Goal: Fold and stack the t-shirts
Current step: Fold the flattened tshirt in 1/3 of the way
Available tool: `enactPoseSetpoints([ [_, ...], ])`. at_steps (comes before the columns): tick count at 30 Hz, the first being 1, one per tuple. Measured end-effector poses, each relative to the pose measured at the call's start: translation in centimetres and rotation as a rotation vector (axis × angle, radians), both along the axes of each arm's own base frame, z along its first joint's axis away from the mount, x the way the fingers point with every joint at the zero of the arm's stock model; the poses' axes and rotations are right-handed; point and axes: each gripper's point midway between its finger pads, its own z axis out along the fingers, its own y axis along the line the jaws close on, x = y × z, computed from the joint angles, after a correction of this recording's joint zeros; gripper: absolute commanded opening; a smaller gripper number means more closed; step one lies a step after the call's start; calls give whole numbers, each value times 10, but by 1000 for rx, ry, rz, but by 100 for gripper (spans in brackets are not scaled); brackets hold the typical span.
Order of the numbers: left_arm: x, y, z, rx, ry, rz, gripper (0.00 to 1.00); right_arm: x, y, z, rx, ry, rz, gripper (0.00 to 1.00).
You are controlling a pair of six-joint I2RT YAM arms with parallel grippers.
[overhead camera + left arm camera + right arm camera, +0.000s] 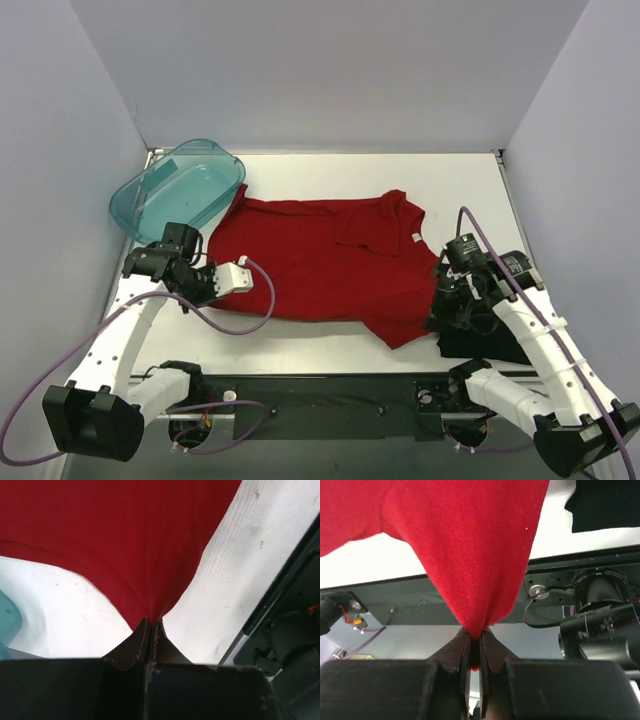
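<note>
Nearest the arm bases there was a strip of bare white table (330, 340), and off at its near right corner sat the plain black t-shirt (607, 502), folded flat with straight edges under the right arm, just beside the red one's near right edge. The right gripper (475, 632) had its two fingers squeezed tight on a fold of the bright red short-sleeved cotton t-shirt (320, 260), so the cloth rose to a peak at the tips, and in the wrist view you could see the black base rail past it. Over on the left, the left gripper (151, 624) was clamped the same way, fingers pressed together on the shirt's near left corner, with the fabric fanning out away from the pinch across the table. The rest of the red shirt lay spread out across the middle of the table, a bit rumpled, with its neck end toward the right and the small white neck label (416, 238) showing. Furthest back, at the far left corner, the translucent teal plastic tub (175, 190) sat tilted, touching the shirt's far left corner.
</note>
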Motion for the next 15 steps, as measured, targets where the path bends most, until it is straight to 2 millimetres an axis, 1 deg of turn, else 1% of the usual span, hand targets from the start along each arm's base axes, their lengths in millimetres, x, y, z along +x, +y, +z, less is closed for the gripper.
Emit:
enactPoseSetpoints([
  [2,-5,-1,12,-8,11,-14,0,1,0,20,12,-27,17,0],
  [4,-5,-4,23,-21,2,-19,0,5,0,38,24,-60,34,0],
  [6,-3,-5,31,-30,-8,-21,0,13,0,55,43,-102,44,0],
  [7,-3,-6,33,-33,-9,-21,0,18,0,59,45,-110,46,0],
  [9,-4,-6,33,-35,5,-16,0,22,-3,58,31,-93,62,0],
  [11,-7,-6,28,-31,44,-2,0,22,-5,50,10,-27,89,0],
  [13,-6,-4,18,-23,75,16,0,27,-4,41,-6,30,115,0],
  [15,-4,-3,6,-13,108,44,0,43,-3,24,-27,90,136,0],
])
